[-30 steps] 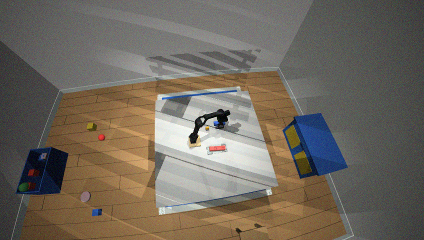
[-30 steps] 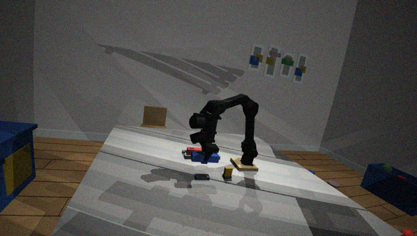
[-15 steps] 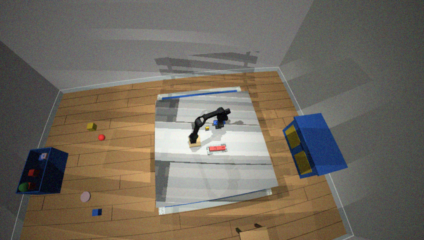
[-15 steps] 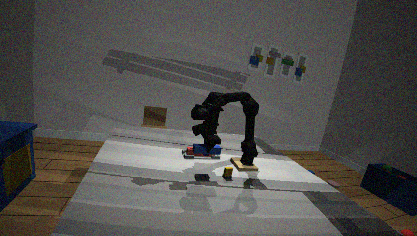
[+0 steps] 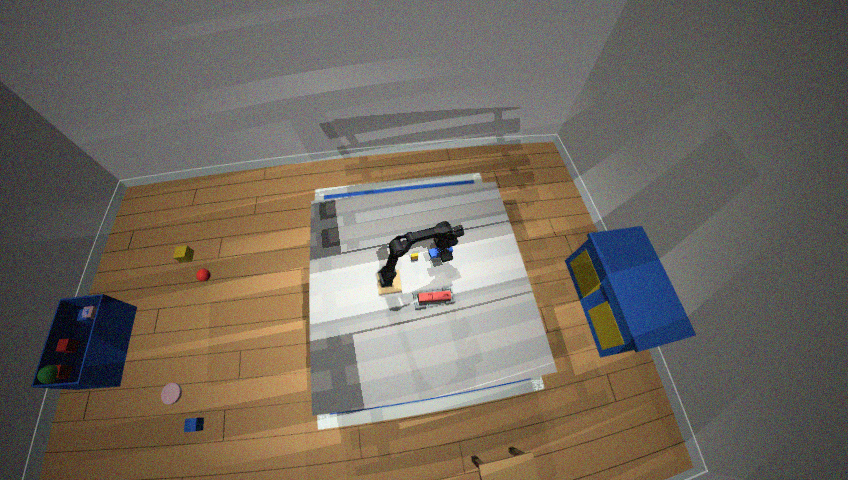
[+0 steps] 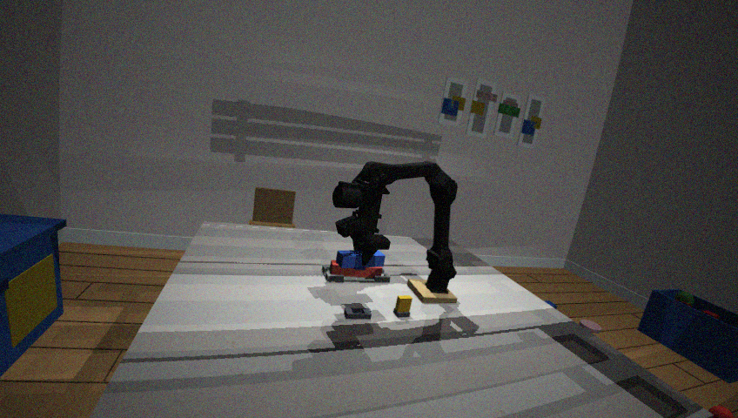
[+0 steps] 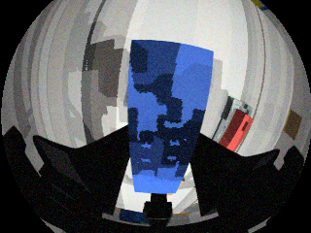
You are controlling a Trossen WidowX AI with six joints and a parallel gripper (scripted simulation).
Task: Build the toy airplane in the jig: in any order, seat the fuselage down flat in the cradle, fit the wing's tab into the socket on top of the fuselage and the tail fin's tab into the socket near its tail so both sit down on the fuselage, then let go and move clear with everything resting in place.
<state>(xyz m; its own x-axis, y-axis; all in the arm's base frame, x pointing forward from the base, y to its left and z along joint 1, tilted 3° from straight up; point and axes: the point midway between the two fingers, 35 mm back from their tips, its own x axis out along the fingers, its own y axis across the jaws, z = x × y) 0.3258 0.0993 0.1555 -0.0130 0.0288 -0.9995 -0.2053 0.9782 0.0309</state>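
The gripper's fingertips (image 6: 365, 259) are lost against the blue wing (image 6: 347, 259) (image 7: 167, 112); the wing's tab is out of sight; in the top view the fuselage's sockets (image 5: 434, 296) are too small to tell; a chair (image 5: 505, 466) is cut off by the bottom edge.

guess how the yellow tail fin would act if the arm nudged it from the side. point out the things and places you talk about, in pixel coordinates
The yellow tail fin (image 5: 414, 256) (image 6: 404, 304) looks likely to tip if pushed high up, since it stands taller than it is wide. Its flat faces suggest it wouldn't roll. It seems stiff, probably light, being a small block with straight, unbent edges.
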